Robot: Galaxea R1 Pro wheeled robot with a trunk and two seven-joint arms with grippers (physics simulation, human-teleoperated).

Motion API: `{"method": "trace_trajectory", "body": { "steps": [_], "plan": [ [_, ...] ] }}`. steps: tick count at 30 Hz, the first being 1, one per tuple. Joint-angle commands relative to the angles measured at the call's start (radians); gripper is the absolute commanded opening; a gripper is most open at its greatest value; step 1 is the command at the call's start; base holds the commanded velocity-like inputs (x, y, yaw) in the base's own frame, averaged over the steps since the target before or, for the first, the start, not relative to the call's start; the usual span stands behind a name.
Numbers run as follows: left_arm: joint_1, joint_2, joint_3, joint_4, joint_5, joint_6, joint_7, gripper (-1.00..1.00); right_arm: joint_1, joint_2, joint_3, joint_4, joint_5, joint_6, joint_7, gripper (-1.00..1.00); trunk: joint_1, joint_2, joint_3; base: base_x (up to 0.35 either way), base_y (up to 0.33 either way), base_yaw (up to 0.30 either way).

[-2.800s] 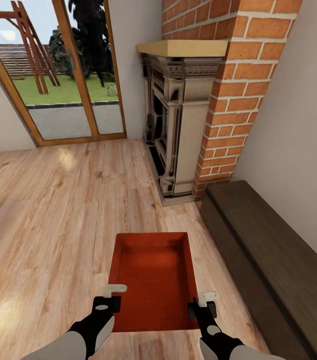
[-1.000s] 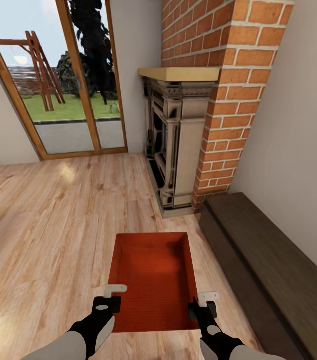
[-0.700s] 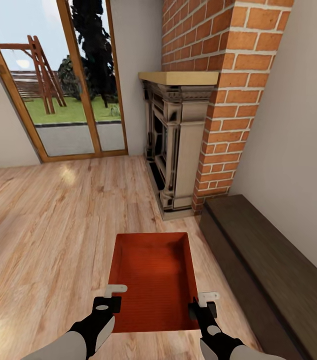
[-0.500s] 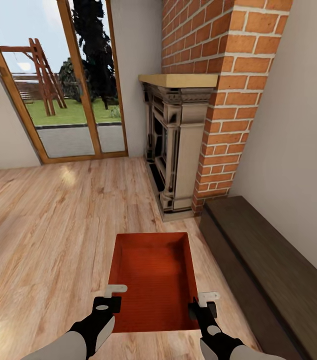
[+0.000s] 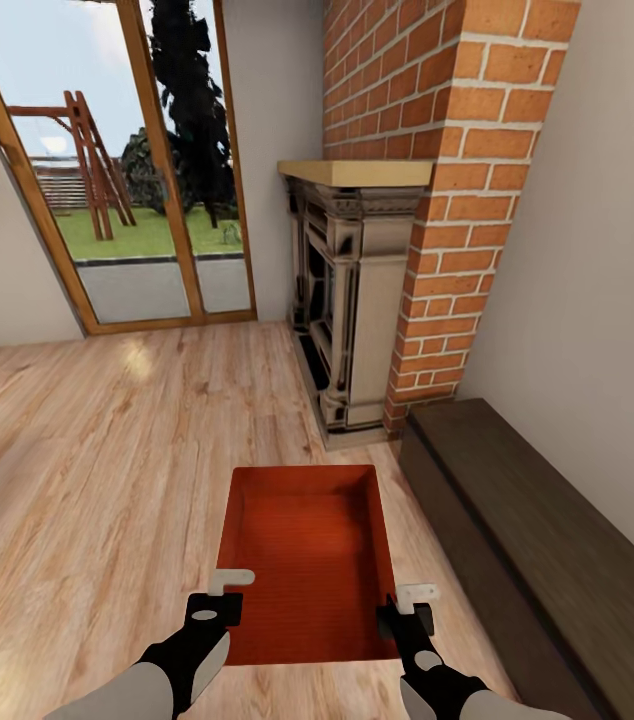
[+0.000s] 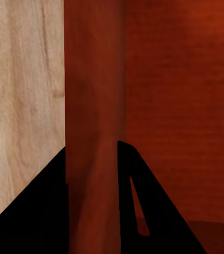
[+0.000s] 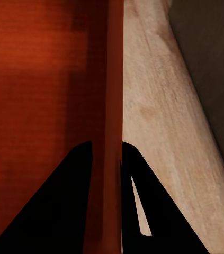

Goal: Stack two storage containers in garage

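One orange-red open-top storage container (image 5: pixel 307 560) hangs in front of me above the pale wood-plank floor of the living room. My left gripper (image 5: pixel 219 595) is shut on its left wall, and my right gripper (image 5: pixel 407 607) is shut on its right wall. In the left wrist view the red wall (image 6: pixel 93 132) runs between the two dark fingers (image 6: pixel 143 211). The right wrist view shows the container's other wall (image 7: pixel 112 106) pinched the same way. The box is empty inside.
A brick chimney (image 5: pixel 457 200) with an ornate fireplace (image 5: pixel 352 300) stands straight ahead. A dark wooden bench (image 5: pixel 537 540) runs along the right wall. Glass patio doors (image 5: pixel 127 200) are at the back left. Pale plank floor (image 5: pixel 87 470) stretches out on the left.
The whole view has shifted: fireplace, doors and bench have slid down and away a little, so the camera has moved. The container and both grippers keep their places in the picture.
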Motion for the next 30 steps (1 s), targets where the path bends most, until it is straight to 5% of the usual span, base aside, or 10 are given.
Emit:
{"method": "trace_trajectory", "body": {
  "steps": [1,30],
  "plan": [
    [0.000,-0.001,-0.004,-0.001,0.003,0.001,0.003,-1.00,-0.001,0.006,0.017,0.001,-0.003,0.000,0.005,-1.00,0.000,0.000,0.001,0.000,0.000,0.000],
    [0.000,-0.001,-0.005,-0.001,0.003,0.001,0.003,-1.00,-0.001,0.005,0.017,0.001,-0.003,0.000,0.005,-1.00,0.000,0.000,0.048,0.000,0.000,0.000]
  ]
}}
